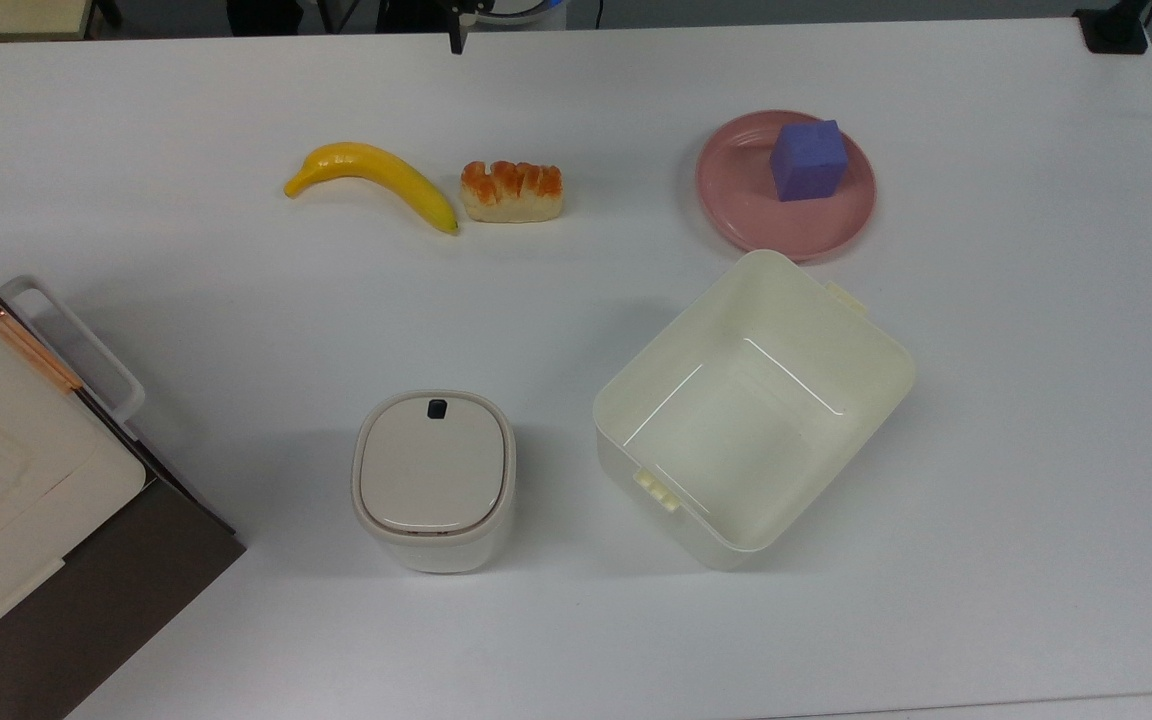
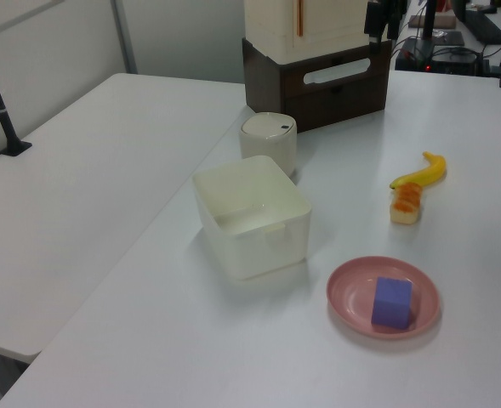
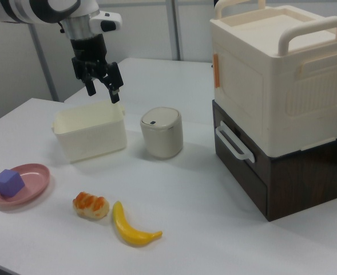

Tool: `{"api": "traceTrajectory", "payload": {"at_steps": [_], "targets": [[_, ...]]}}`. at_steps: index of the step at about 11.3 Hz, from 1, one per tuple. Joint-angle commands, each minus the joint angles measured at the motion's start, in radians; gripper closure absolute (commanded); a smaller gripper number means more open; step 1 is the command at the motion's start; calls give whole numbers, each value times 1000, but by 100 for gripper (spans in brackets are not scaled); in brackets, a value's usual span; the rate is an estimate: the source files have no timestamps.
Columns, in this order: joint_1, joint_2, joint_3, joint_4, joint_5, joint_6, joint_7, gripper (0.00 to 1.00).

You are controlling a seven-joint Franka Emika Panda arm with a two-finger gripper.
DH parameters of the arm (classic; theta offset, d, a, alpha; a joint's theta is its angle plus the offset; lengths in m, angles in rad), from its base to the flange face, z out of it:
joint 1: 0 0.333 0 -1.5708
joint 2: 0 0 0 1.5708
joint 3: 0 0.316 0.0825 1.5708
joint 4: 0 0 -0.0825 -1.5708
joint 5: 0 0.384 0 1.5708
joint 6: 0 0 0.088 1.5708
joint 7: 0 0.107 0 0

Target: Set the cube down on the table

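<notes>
- One purple-blue cube (image 1: 809,159) sits on the pink plate (image 1: 736,195), off-centre toward the top view's upper right rim; it is not yet on the table (image 1: 1036,400).
- Nothing is held by the gripper (image 3: 102,89): in the right view it hangs high above the scene, on the banana and bread roll's side of the table, its two fingers spread apart with empty air between them.
- Judged from this, the step in hand is the approach: the gripper must travel across to the plate and come down over the cube.
- A good approach stays high while crossing to the plate, and descends only once directly above the cube.
- The cube lies turned slightly against the table's edges in the top view, so the wrist should rotate until the pads meet two opposite flat faces squarely rather than corners.
- Fingers should stop short of the plate's surface; pressing on the raised rim could tip or slide the plate.
- For the set-down, bare table lies to the top view's right of the plate, well apart from the banana (image 1: 376,180), the bread roll (image 1: 512,190) and the lidded bin (image 1: 433,478).
- Lower until the cube rests flat before letting go.
</notes>
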Motion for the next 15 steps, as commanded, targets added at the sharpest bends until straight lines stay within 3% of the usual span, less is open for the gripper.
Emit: {"api": "traceTrajectory", "payload": {"at_steps": [1, 5, 9, 13, 15], "targets": [[18, -11, -7, -22, -17, -27, -10, 0], [21, -11, 3, -34, -18, -26, -21, 0], [21, -7, 204, -188, -101, -12, -6, 0], [31, 68, 366, -218, -103, 5, 26, 0], [85, 79, 407, -221, -104, 2, 42, 0]]}}
